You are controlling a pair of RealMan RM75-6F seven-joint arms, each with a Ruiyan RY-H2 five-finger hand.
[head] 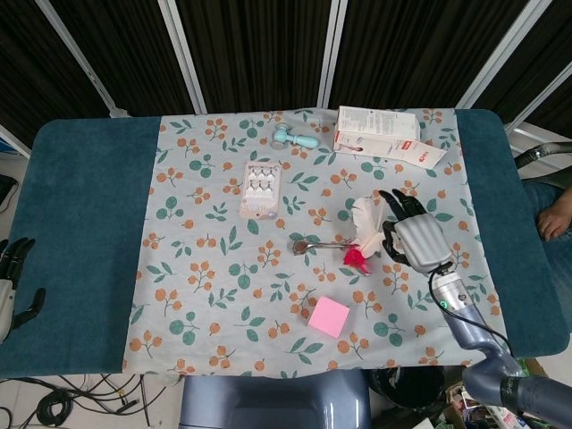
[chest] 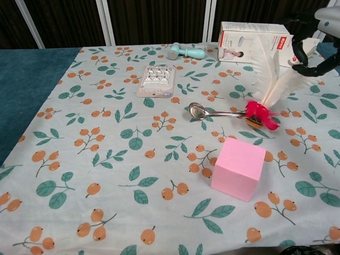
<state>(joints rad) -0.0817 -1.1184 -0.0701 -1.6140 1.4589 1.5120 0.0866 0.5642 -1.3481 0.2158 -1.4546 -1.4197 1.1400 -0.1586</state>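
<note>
My right hand (head: 413, 239) grips the white feathers of a shuttlecock (head: 363, 225) at the right of the floral cloth. In the chest view the shuttlecock (chest: 264, 74) stands nearly upright, its red base low over the cloth beside the handle end of a metal spoon (chest: 204, 112). The hand's dark fingers (chest: 297, 49) curl around the feather tips. My left hand (head: 11, 277) hovers over the table's left end, fingers apart and holding nothing.
A pink block (head: 329, 316) sits in front of the shuttlecock. A blister pack (head: 259, 189) lies mid-cloth. A teal roller (head: 295, 138) and a white carton (head: 386, 134) lie at the back. Blue table covering (head: 85, 206) flanks the cloth.
</note>
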